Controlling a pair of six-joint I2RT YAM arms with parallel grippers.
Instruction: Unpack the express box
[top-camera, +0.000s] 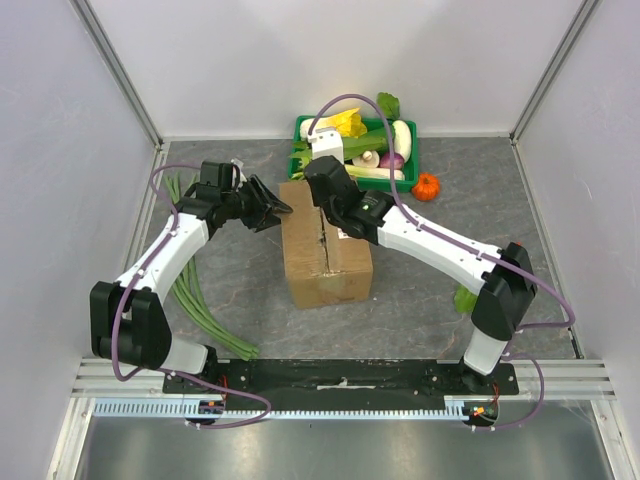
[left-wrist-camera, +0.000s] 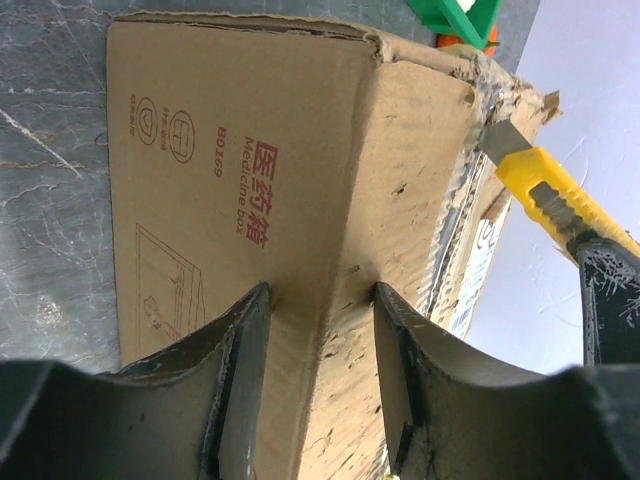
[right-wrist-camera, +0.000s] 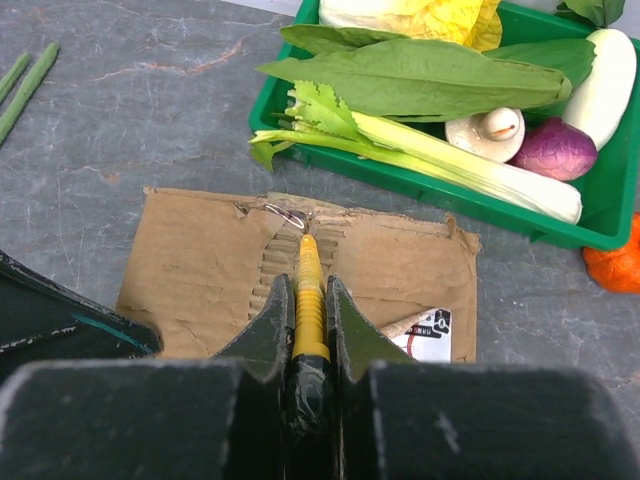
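Note:
The express box (top-camera: 325, 265) is a brown carton lying in the middle of the table, its top flaps closed. My left gripper (top-camera: 275, 208) is open at the box's far left edge. In the left wrist view its fingers (left-wrist-camera: 250, 330) straddle the long top edge of the box (left-wrist-camera: 230, 150), one on the printed side, one on the top. My right gripper (top-camera: 320, 185) is shut on a yellow utility knife (right-wrist-camera: 309, 290). The blade tip sits at the far end of the box's (right-wrist-camera: 200, 270) centre seam. A white label (right-wrist-camera: 428, 333) shows on the top. The knife also shows in the left wrist view (left-wrist-camera: 545, 190).
A green tray (top-camera: 300, 130) of vegetables stands just behind the box. A small orange pumpkin (top-camera: 427, 186) lies to its right. Long green stalks (top-camera: 195, 290) lie left of the box under my left arm. A green leaf (top-camera: 465, 298) lies by the right arm. White walls enclose the table.

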